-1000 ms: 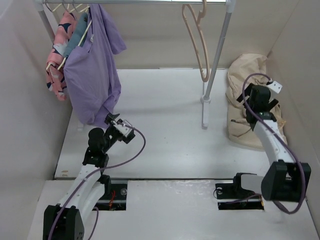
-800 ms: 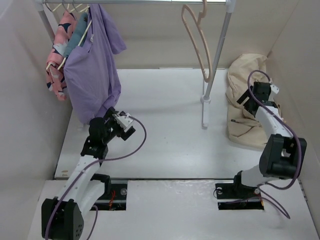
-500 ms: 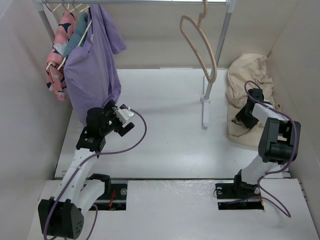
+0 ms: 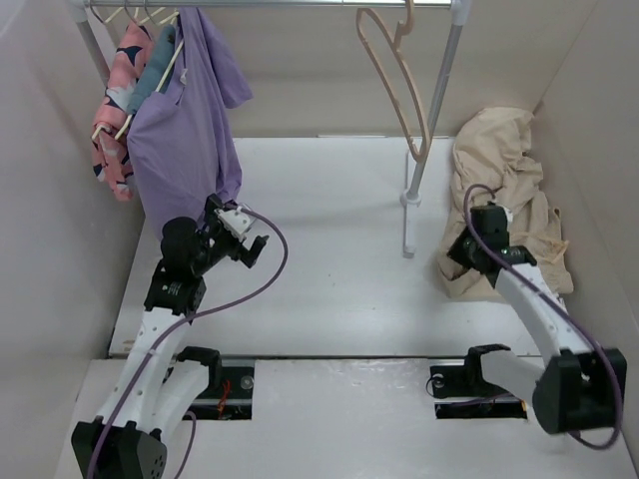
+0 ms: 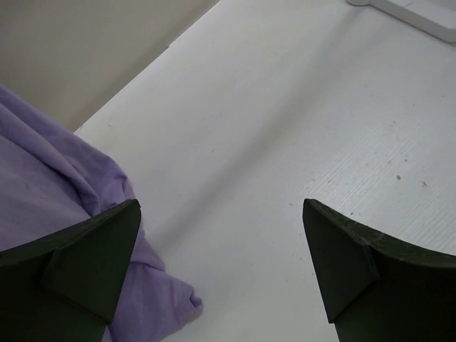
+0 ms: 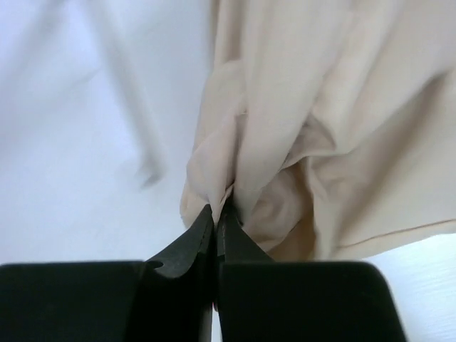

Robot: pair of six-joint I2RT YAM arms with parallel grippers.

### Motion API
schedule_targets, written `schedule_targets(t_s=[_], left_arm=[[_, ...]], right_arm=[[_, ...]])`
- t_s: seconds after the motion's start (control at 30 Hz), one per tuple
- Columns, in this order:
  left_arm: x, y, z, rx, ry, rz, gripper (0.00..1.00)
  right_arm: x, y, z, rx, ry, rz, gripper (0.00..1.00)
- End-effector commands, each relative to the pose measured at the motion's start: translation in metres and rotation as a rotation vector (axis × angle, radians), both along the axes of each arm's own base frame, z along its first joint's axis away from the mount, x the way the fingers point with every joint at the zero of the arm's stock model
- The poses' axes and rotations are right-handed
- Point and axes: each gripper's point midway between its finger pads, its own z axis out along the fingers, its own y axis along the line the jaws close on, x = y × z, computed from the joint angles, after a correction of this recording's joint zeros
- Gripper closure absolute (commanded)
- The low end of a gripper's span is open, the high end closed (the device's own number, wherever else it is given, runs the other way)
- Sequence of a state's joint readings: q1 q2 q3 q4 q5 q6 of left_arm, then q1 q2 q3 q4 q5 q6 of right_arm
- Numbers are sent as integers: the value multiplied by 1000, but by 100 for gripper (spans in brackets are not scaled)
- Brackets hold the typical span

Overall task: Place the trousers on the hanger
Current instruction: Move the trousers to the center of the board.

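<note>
The cream-beige trousers lie crumpled against the right wall, and in the right wrist view the trousers fill the upper right. My right gripper is shut on a fold at their near left edge, the cloth pinched between the closed tips of the right gripper. The pale hanger hangs by its hook from the rail at the top centre, bare. My left gripper stands open over the table near the purple shirt, and the left gripper has nothing between its fingers.
A purple shirt and a pink patterned garment hang on wooden hangers at the rail's left end. The rack's right post rises from a white foot between the arms. White walls close in both sides.
My right gripper came down onto the trousers' near left edge and shut on a fold, dragging it slightly left. The left arm lifted and turned a little; the hanger swung on the rail.
</note>
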State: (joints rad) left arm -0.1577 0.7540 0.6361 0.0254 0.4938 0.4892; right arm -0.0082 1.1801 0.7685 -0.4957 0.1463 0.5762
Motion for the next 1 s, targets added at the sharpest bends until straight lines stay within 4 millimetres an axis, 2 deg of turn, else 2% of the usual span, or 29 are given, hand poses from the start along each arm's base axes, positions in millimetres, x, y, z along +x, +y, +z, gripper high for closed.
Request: schedule_targets(t_s=[0.0,0.03,0.07,0.13,0.17,0.27,0.3,0.33,0.37,0.4,0.43,0.47,0.5,0.53,0.57,0.63,0.67,0.7,0.77,0.8,0.83,0.87,0.9,0.97], left_arm=[[-8,-19,0,-13,-1,-125,5],[-8,-19,0,-4,-8,-127,6],[-7,-19,-5,-1,13,-127,7],[-5,-18,-9,-4,31,-114,7],[-3,-17,-13,0,44,-105,7],[1,-15,-31,32,79,-101,7],[2,-15,-34,33,88,-102,7],[3,-15,-38,35,101,-102,7],[2,-18,-32,27,90,-120,7],[3,-18,-34,28,99,-121,7],[4,-21,-28,22,81,-135,7],[4,-21,-28,22,81,-135,7],[4,-21,-28,15,87,-133,7],[5,-21,-23,14,76,-133,7],[5,-21,-23,14,76,-133,7],[6,-20,-21,26,71,-127,6],[5,-19,-24,34,78,-129,6],[3,-19,-27,44,85,-132,6],[1,-21,-24,53,75,-159,6],[0,-22,-25,59,77,-171,6],[-1,-24,-21,60,63,-188,6],[1,-24,-25,61,78,-188,6],[1,-29,-24,68,94,-214,8],[-2,-42,-29,157,86,-310,13]], right_arm=[[-24,62,26,88,-106,148,100],[-30,75,34,97,-133,186,100],[-43,105,51,126,-197,299,100],[-58,136,70,155,-268,426,100],[-78,171,82,189,-314,581,100],[-99,218,120,209,-438,765,100],[-118,246,143,230,-478,885,100],[-120,265,133,155,-443,967,100],[-124,282,137,126,-442,1027,100],[-137,309,168,136,-486,1114,100],[-137,336,151,50,-432,1220,100],[-141,353,156,40,-430,1281,100],[-150,373,164,63,-433,1363,100],[-153,392,187,93,-478,1414,100],[-153,409,171,66,-443,1474,100],[-150,423,175,59,-442,1501,78],[-150,429,162,40,-407,1522,66],[-150,429,161,39,-406,1523,53],[-145,422,152,23,-387,1472,15],[-142,412,164,56,-412,1412,0],[-135,403,166,58,-423,1355,0],[-122,383,151,51,-386,1280,0],[-117,366,167,130,-400,1170,0],[-99,326,157,138,-349,990,0]])
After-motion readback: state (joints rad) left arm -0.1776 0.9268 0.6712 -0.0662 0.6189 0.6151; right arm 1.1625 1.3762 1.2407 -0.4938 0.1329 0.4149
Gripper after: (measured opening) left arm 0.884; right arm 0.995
